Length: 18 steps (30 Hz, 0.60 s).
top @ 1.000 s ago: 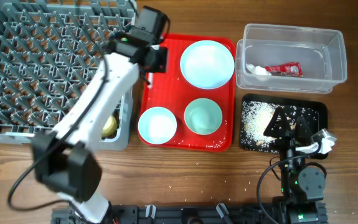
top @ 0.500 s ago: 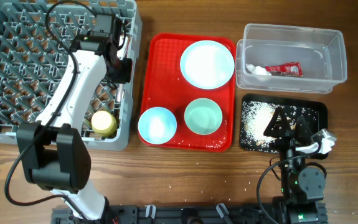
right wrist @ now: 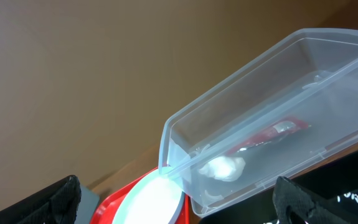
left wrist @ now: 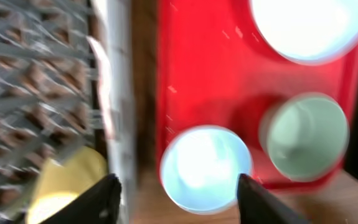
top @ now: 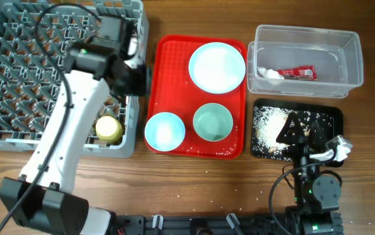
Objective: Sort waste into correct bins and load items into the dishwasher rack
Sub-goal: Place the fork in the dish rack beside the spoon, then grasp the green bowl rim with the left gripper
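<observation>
The grey dishwasher rack (top: 37, 72) fills the left side, and the yellow cup (top: 107, 128) stands in its near right corner. My left gripper (top: 132, 79) hovers open over the rack's right wall. In its wrist view the left gripper (left wrist: 179, 200) holds nothing, with a pale-blue bowl (left wrist: 205, 168) below it on the tray. The plate (top: 216, 66) and two bowls (top: 164, 130) (top: 212, 122) sit on the red tray. The clear tub (top: 344, 49) holds the red wrapper (top: 298, 72) and white scrap (top: 269, 73). The black tray (top: 327, 117) carries crumbs (top: 269, 124). My right gripper (top: 302, 128) rests open above it.
The flat red tray (top: 174, 72) lies between the rack and the two bins. A blurred white strip (left wrist: 101, 74) lies along the rack's right wall. The wooden table in front of the trays is clear. The right wrist view shows the tub (right wrist: 328, 81) and the plate's edge (right wrist: 154, 199).
My left arm swung from the red tray's far left corner over the rack, then back to the rack's right wall, and its jaws opened. The right arm has not moved.
</observation>
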Available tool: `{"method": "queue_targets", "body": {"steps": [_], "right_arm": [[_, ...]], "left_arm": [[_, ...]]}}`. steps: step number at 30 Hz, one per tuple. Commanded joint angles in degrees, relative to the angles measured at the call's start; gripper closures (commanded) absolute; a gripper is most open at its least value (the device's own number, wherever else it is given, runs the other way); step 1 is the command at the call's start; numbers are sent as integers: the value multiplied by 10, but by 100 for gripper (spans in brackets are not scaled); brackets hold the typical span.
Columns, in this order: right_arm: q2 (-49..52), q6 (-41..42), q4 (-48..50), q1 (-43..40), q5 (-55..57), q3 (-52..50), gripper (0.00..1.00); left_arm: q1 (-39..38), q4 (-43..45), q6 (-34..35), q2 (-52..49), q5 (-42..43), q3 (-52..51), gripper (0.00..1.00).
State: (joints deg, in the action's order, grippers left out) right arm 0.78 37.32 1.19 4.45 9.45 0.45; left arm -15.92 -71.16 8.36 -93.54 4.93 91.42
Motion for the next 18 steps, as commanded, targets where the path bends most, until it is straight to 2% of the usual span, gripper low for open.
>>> {"method": "queue_targets", "body": {"steps": [1,5,7,9,13,18], "right_arm": [[-5,4,2,-2,-2,-2,0],[-5,4,2,-2,-2,-2,0],[-5,4,2,-2,-2,-2,0],[-5,4,2,-2,-2,-2,0],[-5,4,2,-2,-2,-2,0],[-5,4,2,-2,-2,-2,0]], "left_arm": [[-59,-10,47,0,32,0,43],[-126,35,130,0,25,-37,49],[-167,94,166,-2,25,-87,56],[-199,164,193,-9,17,-145,57],[-237,291,209,-52,-8,-231,68],[-245,343,222,-131,-57,-241,71]]}}
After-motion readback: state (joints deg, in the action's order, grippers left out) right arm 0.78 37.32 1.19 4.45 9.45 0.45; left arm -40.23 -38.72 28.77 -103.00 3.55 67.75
